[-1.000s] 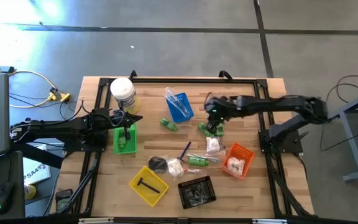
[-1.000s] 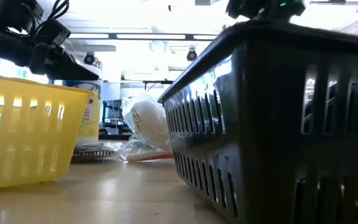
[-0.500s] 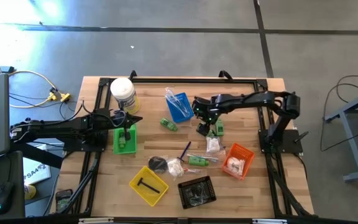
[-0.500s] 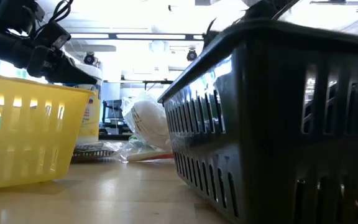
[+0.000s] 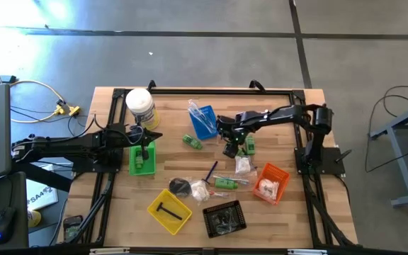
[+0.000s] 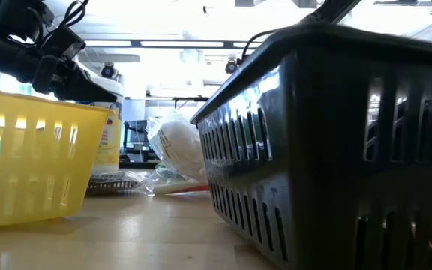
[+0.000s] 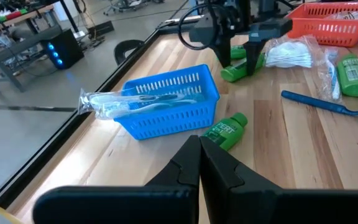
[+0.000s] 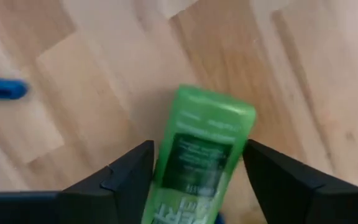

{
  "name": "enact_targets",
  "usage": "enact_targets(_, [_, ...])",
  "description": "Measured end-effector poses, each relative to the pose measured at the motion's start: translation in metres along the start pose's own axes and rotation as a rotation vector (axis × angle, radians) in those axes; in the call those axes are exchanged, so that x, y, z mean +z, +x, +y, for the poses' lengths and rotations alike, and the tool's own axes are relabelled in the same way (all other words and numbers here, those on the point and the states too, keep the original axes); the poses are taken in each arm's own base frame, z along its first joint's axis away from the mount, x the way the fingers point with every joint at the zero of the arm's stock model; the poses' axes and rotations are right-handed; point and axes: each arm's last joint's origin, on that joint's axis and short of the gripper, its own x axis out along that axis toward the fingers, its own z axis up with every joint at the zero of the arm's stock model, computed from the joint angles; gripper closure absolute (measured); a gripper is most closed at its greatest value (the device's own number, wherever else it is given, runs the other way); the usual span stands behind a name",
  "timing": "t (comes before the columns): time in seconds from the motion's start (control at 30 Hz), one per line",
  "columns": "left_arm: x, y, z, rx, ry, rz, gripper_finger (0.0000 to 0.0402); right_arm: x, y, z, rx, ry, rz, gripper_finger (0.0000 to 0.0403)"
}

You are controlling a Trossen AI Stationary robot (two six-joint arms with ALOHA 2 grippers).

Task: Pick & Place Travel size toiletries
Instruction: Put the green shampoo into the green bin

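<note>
Centre frame, right claw (image 8: 194, 171) spread astride green bottle (image 8: 201, 155) (not gripped): lower squarely, then clamp mid-body.

Green bottle (image 8: 201, 158) (dark label), blue tray (image 7: 166, 102), pale striped wood table (image 5: 289, 212).

Around the blue tray (image 5: 205, 121) the bare wood is uneven. Toward the white tub (image 5: 140, 105) there is an open strip of table (image 5: 172, 113) wide enough for a gripper to pass. On the opposite side the right gripper (image 5: 234, 145) hangs with fingers spread over a green bottle (image 5: 244, 146), blocking that lane. Just beside the tray's near corner lies another green bottle (image 5: 193, 142). Farther toward the front, a blue razor (image 5: 210, 171), a white sachet (image 5: 244, 165) and what may be a wrapped pouch (image 5: 200, 189) crowd the middle, closed off by the orange tray (image 5: 271, 182).
</note>
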Motion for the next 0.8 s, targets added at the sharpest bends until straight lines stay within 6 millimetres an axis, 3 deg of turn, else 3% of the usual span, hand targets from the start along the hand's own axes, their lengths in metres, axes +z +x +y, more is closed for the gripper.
enact_targets(0.23, [0.0, 0.0, 0.0, 0.0, -0.001, -0.001, 0.0401, 0.002, 0.002, 0.011, -0.019, -0.075, -0.046, 0.0263])
enact_targets(0.47, [0.0, 0.0, 0.0, 0.0, -0.005, -0.001, 0.0401, 0.007, -0.009, 0.024, 0.036, -0.139, -0.159, 0.0263])
enact_targets(0.63, [0.0, 0.0, 0.0, -0.001, -0.007, 0.006, 0.0401, 0.011, -0.048, 0.036, 0.116, -0.22, -0.352, 0.0248])
enact_targets(0.8, [-0.001, 0.0, 0.0, -0.003, -0.015, 0.017, 0.0401, 0.002, -0.106, 0.039, 0.227, -0.306, -0.617, 0.0262])
